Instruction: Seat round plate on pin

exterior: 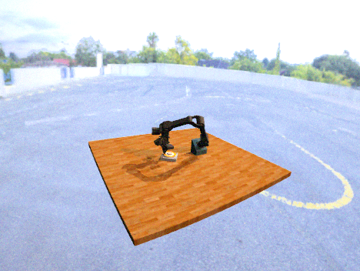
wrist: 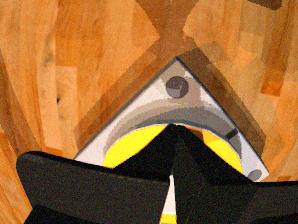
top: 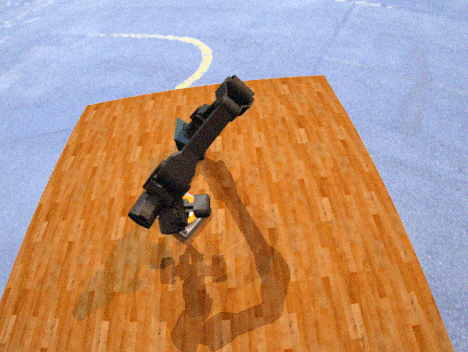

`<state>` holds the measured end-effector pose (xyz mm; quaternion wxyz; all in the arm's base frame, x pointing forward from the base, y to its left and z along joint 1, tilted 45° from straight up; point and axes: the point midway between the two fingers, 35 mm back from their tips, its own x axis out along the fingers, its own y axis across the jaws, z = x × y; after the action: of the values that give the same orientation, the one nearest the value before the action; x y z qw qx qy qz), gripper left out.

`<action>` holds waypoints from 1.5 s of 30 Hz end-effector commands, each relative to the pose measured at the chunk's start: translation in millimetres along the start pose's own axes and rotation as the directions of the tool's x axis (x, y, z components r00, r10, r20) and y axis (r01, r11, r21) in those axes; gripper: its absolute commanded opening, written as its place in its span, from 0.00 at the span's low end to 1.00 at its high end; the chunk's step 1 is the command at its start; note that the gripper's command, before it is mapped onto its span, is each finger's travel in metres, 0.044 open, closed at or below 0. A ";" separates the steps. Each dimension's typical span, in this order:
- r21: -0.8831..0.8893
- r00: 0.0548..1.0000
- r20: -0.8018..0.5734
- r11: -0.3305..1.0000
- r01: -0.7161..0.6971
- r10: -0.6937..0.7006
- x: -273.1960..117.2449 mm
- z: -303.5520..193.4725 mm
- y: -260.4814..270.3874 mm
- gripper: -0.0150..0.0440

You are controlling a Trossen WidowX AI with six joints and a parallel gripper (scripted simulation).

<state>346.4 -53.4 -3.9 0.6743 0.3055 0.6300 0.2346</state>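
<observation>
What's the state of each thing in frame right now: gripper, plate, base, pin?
gripper: shut, nothing between the fingers, tips low over the plate.
round plate: on the base, mostly hidden by the gripper; flat or tilted, cannot tell.
base: square, lying flat on the wooden board, one corner toward the top of the wrist view.
pin: not visible, hidden or too small to tell.
orange tab: partly visible beside the gripper.

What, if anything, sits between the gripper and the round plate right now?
Nothing visible does. The wrist view shows the gripper, shut and holding nothing, directly over the yellow plate on the grey base. Whether the fingertips touch the plate cannot be told.
</observation>
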 end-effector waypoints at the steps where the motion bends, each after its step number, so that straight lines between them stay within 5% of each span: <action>1: -0.002 1.000 -0.005 1.000 0.005 -0.005 0.7 0.2 -6.1 0.25; 21: -0.002 1.000 -0.005 1.000 0.006 -0.006 1.3 -4.4 -28.0 0.25; 31: -0.002 1.000 -0.005 1.000 0.008 -0.008 -42.1 -6.8 -26.2 0.25; 45: 0.007 1.000 -0.006 1.000 0.001 -0.001 -32.3 -6.6 -26.7 0.25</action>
<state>335.4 -94.8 0.4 0.6728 0.3043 0.6325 0.2339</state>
